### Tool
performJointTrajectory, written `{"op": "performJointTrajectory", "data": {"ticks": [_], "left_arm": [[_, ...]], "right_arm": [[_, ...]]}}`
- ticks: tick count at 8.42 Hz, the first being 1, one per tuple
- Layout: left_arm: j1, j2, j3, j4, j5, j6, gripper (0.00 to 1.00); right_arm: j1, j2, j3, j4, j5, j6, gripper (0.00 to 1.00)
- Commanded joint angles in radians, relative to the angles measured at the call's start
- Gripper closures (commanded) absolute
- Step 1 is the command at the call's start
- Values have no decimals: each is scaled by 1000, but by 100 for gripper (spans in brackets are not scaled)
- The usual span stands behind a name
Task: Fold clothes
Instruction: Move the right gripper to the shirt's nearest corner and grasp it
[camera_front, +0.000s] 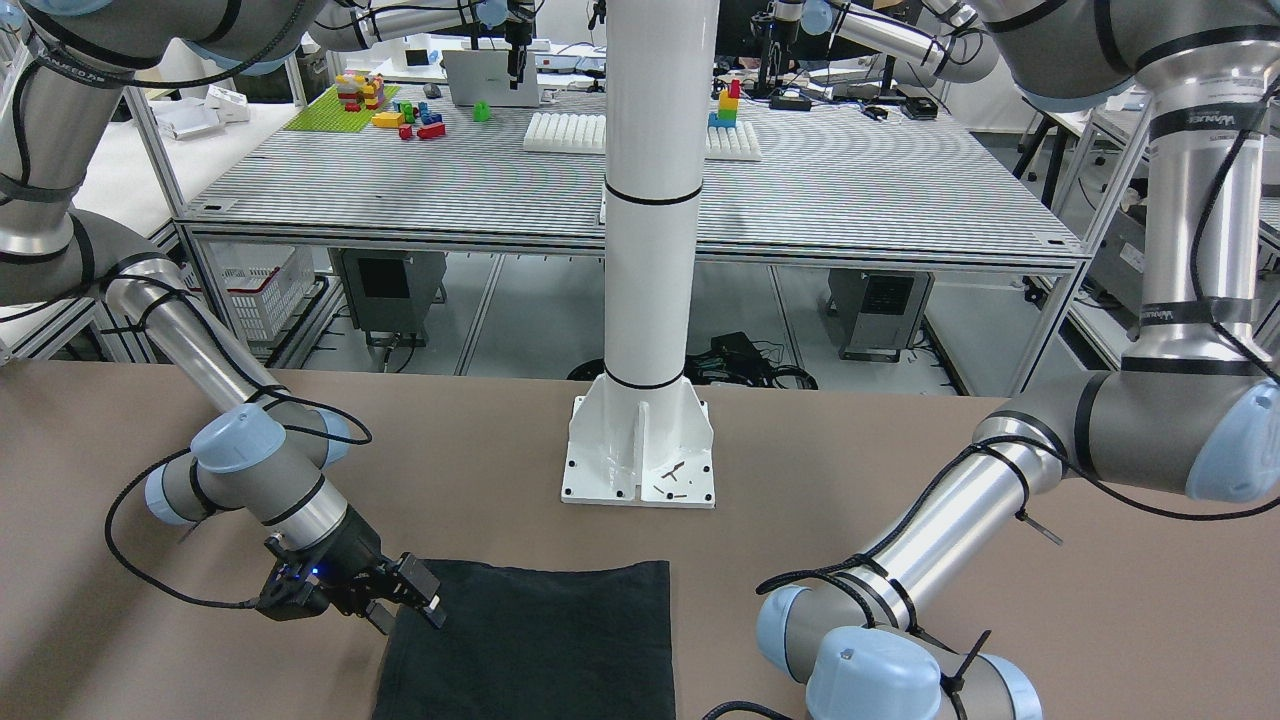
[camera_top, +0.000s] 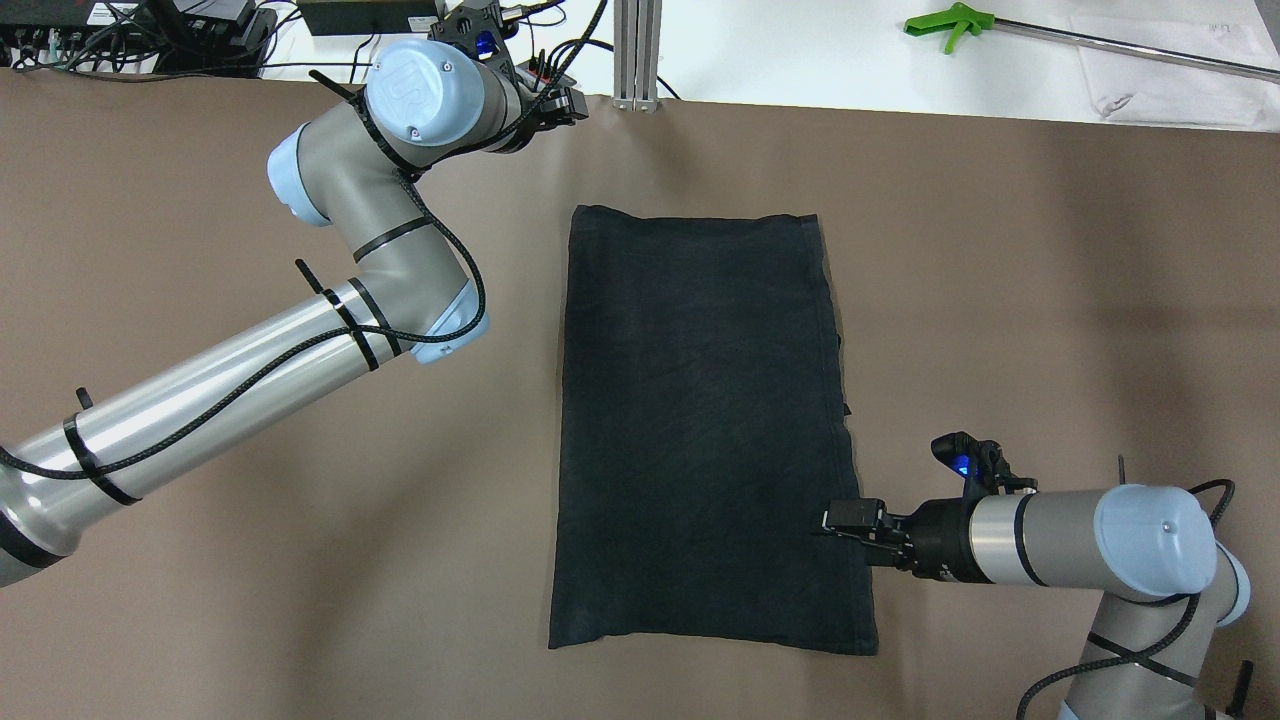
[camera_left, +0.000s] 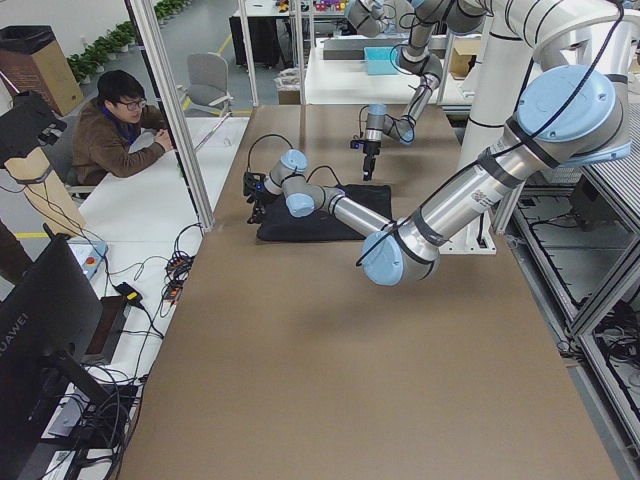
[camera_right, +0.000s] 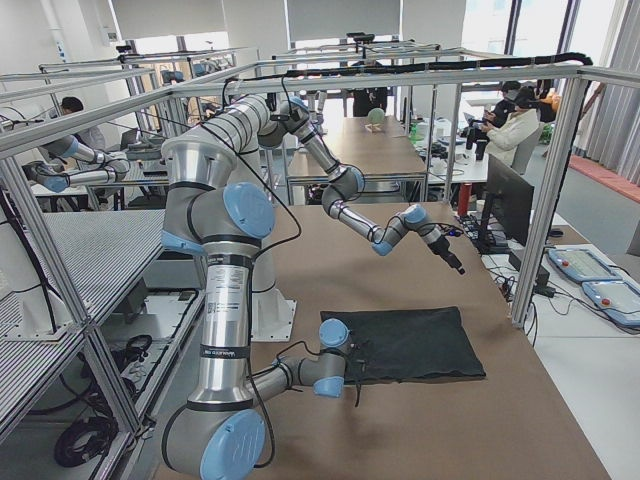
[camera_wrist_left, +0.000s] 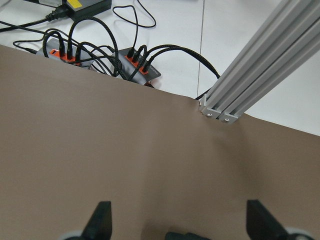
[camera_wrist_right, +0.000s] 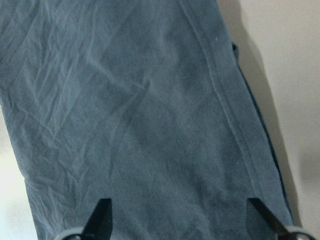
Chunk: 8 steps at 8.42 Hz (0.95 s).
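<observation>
The black garment (camera_top: 700, 420) lies flat on the brown table as a tall rectangle, also seen in the front view (camera_front: 540, 640). My right gripper (camera_top: 845, 520) is open and hovers low over the garment's right edge, near its near corner. In the right wrist view the cloth (camera_wrist_right: 140, 125) fills the frame, with a hem seam (camera_wrist_right: 235, 125) along its right side, and the fingertips (camera_wrist_right: 100, 220) stand wide apart. My left gripper (camera_top: 565, 105) is open and empty over bare table near the far edge, away from the garment's far left corner.
An aluminium post (camera_top: 635, 50) stands at the table's far edge beside the left gripper, with power strips and cables (camera_wrist_left: 100, 50) behind it. A green grabber tool (camera_top: 950, 20) lies beyond the edge. The white robot pedestal (camera_front: 640, 440) stands behind the garment. An operator (camera_left: 120, 125) sits nearby.
</observation>
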Motion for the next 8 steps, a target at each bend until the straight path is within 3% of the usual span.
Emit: {"op": "performJointTrajectory", "data": {"ticks": [1, 2, 8], "left_arm": [[5, -1, 0, 1, 2, 5, 5], [5, 1, 0, 1, 3, 6, 5], [13, 8, 1, -3, 45, 10, 5]], "right_arm": [[-130, -14, 6, 3, -113, 27, 6], [-165, -17, 6, 0, -163, 24, 6], [-198, 34, -31, -116, -208, 18, 6]]}}
